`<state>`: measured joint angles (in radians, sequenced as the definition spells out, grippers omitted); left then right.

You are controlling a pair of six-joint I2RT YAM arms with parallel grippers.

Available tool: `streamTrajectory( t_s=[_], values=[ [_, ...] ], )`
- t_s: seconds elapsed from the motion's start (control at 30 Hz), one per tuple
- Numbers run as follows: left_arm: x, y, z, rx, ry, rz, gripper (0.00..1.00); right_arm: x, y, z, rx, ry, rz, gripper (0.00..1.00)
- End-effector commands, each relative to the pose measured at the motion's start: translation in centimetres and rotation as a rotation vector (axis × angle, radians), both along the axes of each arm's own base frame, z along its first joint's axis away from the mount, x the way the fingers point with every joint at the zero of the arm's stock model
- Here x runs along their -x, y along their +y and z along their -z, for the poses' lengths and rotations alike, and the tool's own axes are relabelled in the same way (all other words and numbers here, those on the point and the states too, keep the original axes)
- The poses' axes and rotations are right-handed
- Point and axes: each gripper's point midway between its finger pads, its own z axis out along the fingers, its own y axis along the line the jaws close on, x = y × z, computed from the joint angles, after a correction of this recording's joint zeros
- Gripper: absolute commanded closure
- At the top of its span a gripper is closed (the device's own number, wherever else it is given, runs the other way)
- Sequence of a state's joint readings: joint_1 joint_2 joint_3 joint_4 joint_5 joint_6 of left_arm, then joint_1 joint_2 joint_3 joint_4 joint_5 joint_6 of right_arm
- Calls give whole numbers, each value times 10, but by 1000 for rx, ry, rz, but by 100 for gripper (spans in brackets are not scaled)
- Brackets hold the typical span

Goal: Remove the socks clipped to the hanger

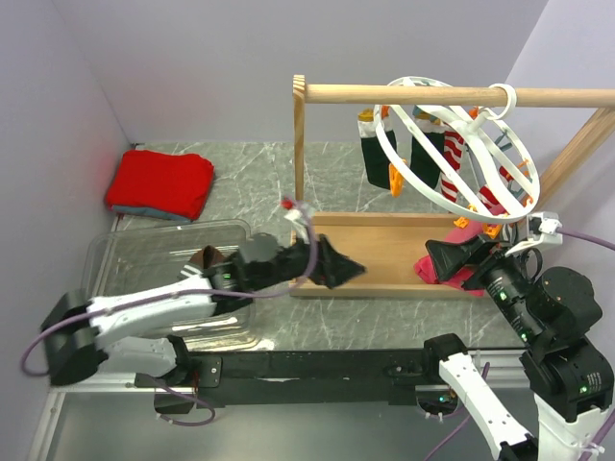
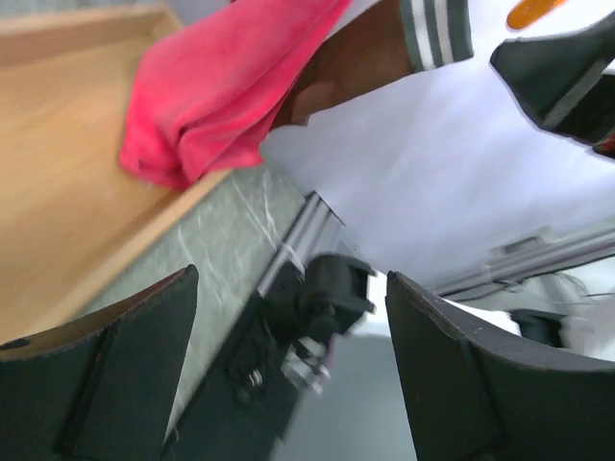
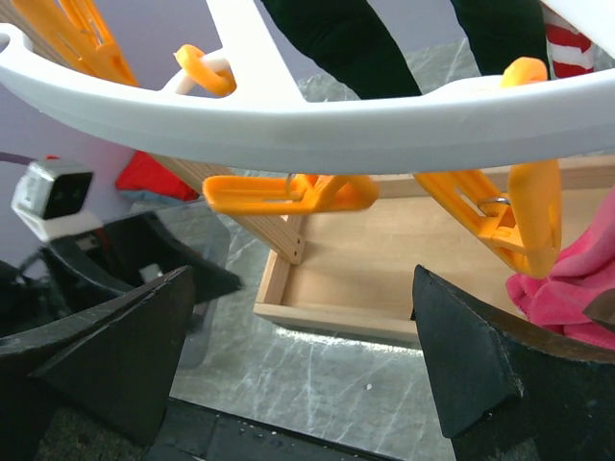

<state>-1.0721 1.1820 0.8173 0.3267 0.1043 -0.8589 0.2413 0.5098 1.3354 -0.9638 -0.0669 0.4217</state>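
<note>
two grippers, both empty. the left gripper [image 1: 348,268] stands wide open with nothing between its fingers. its arm stretches low and long from the near-left corner, over the bin [image 1: 144,233], to the left lip of the tray [image 1: 384,245]. the right gripper [image 3: 301,288] gapes just as wide and holds nothing. its arm is folded tight at the near right, wrist tipped upward and inward, above a pink sock hanging over the tray.

just above its fingers the hanger [image 3: 384,134] crosses the right wrist view, close but not touching, with orange clips [image 3: 288,192] dangling over the gap. so the right arm is by far the nearer one.

the hanger hangs tilted from the rail [image 1: 384,93], its low edge toward the right gripper. the socks [image 1: 378,152] hang long-axis straight down from the ring, up and beyond that gripper, dark ones to the far left and striped ones further right. i judge the coming reach must go upward and away, past the near rim.
</note>
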Motion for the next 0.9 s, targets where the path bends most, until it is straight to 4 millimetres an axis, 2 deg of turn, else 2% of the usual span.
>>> streamTrajectory(
  t_s=[0.0,0.03,0.07,0.13,0.17,0.23,0.27,0.37,0.57,0.6,0.67,0.73,0.83,0.87],
  values=[
    [-1,-55,-36,114,-275,-10,18,3,-3,-16,-12,-46,14,0],
    [0,-65,-44,136,-352,-7,18,4,-4,-18,-12,-51,17,0],
    [4,-86,-34,123,-382,17,19,6,-5,-21,-13,-60,18,0],
    [7,-106,-33,126,-478,39,20,9,-7,-25,-9,-74,24,0],
    [7,-125,-31,145,-509,53,21,9,-10,-25,-3,-77,40,0],
    [3,-146,-24,134,-544,64,21,10,-13,-26,3,-80,56,0],
    [-2,-164,-20,136,-548,71,22,11,-14,-27,9,-85,55,0],
    [-2,-193,-19,170,-596,101,23,13,-16,-28,24,-82,61,0],
    [-4,-229,-4,218,-705,83,19,20,-11,-30,11,-94,25,0],
    [-2,-230,-10,251,-740,75,18,22,-8,-30,6,-99,8,0],
    [0,-238,-9,273,-762,65,18,24,-8,-31,1,-106,3,0],
    [-5,-248,-2,243,-766,49,18,26,-10,-31,0,-112,11,0],
    [-13,-263,-2,248,-748,17,19,29,-10,-32,-6,-118,8,0],
    [-17,-268,2,254,-739,-3,24,30,-9,-31,-9,-119,3,0]
  ],
)
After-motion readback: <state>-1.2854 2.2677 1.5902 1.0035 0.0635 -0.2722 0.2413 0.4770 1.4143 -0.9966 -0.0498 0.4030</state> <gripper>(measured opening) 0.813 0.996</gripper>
